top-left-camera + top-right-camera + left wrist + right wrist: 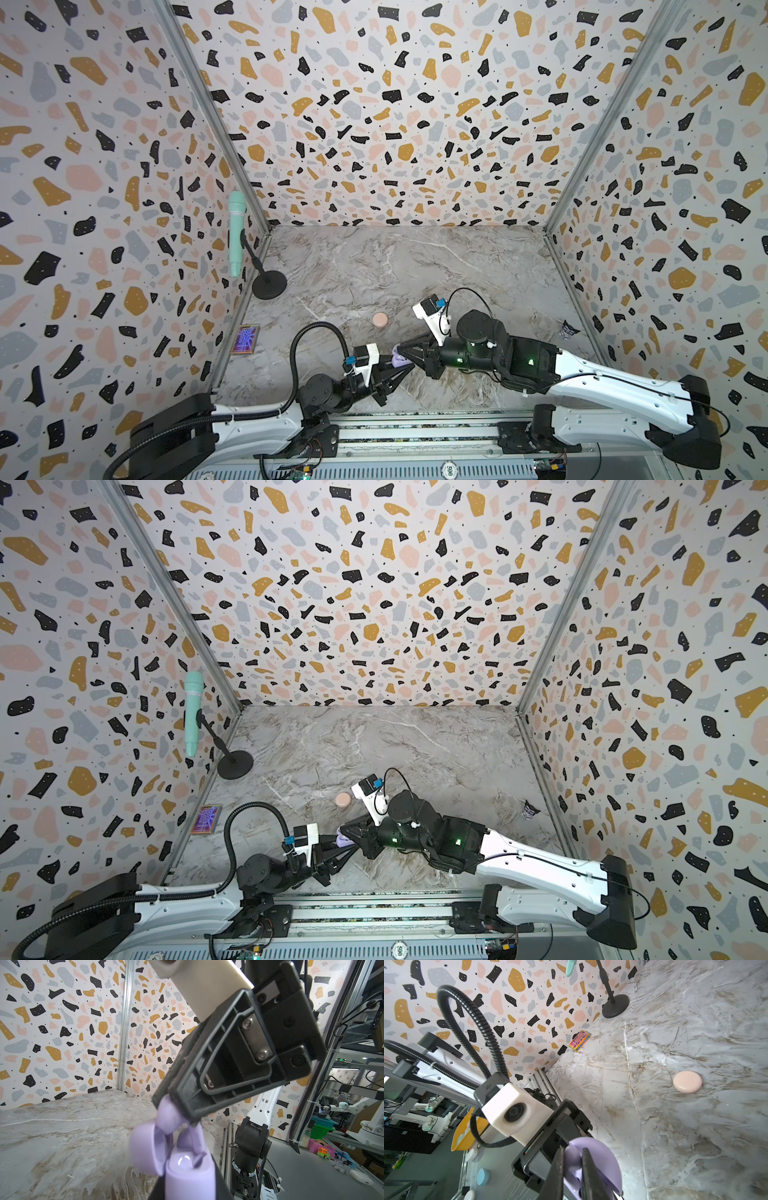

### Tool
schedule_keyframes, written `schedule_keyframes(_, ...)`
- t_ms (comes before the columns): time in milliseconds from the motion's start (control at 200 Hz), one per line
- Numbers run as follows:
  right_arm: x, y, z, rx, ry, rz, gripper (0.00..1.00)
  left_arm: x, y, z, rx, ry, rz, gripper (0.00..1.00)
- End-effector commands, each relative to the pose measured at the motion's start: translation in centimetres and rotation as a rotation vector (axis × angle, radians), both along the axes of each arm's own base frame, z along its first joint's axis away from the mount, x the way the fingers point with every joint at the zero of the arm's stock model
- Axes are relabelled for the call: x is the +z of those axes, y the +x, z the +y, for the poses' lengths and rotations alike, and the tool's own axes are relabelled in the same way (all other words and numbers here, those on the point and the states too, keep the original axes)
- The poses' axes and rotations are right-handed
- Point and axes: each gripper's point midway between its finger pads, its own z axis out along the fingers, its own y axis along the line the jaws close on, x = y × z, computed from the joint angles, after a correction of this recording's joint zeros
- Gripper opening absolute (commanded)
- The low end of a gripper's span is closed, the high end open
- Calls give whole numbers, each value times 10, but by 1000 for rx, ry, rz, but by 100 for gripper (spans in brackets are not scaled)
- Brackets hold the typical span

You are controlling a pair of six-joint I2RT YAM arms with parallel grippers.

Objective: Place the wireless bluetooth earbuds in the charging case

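Right gripper (572,1150) has its two thin black fingers pressed onto a tiny lavender plastic earbud (167,1114). It pinches the rounded body, so the free end points away from the fingertips.

Just beyond those fingertips is the round lavender plastic charging case (188,1176). The left gripper (395,365) has its jaws clamped on the base. The case seems to be held clear of the grey marbled tabletop (415,266) and tilted, probably so its sockets face the incoming bud. Its hinged lid (145,1147) is flipped back beside the base, leaving the opening unobstructed.

The bud is smooth, matte and the same lavender as the case, so the two are hard to separate where they meet. Whether the bud touches a socket I cannot tell. A second lavender sliver (192,1138) between the fingertips and the base may be its stem or another bud; the blur hides which. The base shows a glossy round spot inside.

Off to the side of the right gripper, well apart from both grippers, a closed pale pink puck-shaped case (687,1084) lies flat on the tabletop.
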Motion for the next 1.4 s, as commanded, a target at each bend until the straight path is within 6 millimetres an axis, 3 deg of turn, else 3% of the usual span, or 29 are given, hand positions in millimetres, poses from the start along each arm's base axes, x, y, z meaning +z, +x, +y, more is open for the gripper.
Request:
schedule_keyframes(0,16,-2,0,-4,69,-10,10,12,-8,7,-20,-61,-44,0)
schedule_keyframes(1001,-2,-5,-7,-41,35,-22,10,26,-11,19,6,-113,-95,0)
schedule_keyframes(1396,9,-5,-9,-44,38,-48,26,25,-12,17,-8,-108,-97,0)
